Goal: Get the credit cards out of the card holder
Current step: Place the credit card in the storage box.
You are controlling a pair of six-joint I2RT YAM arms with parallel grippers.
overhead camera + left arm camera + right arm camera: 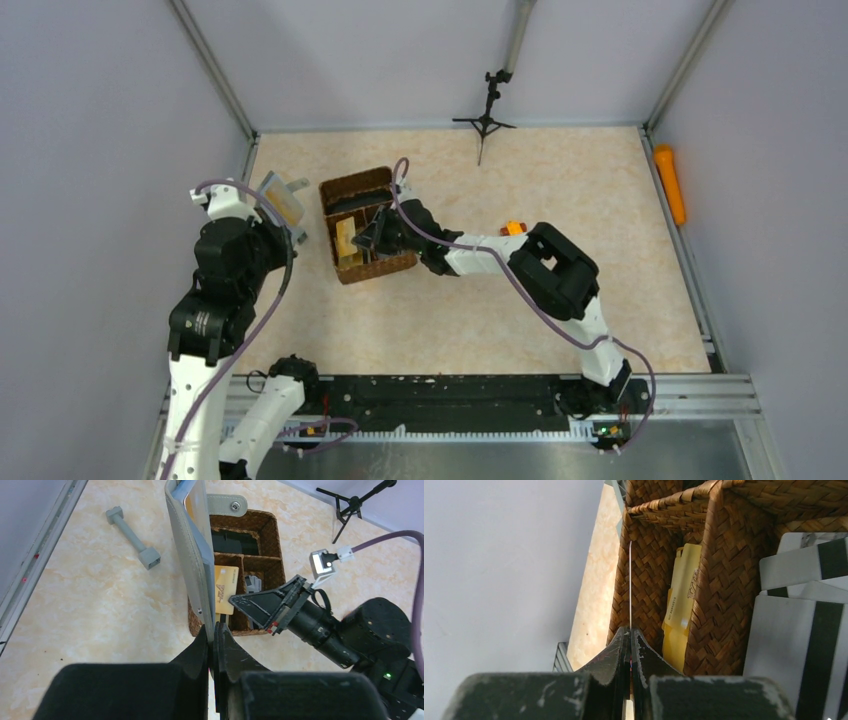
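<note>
Ready for the drop
The left gripper [215,632] is clamping the card holder [192,565] upright for access; the right gripper [630,630] is pinching a credit card [630,580], wicker basket [724,555] just beneath.

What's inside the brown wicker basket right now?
Pale yellow cards stand in one compartment of the brown wicker basket; grey cards with black stripes lie in the next. Anything beneath them is covered.

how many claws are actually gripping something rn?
2. Left claw pinches the card holder upright, left of the basket; right claw pinches one credit card edge-on over the basket.
</note>
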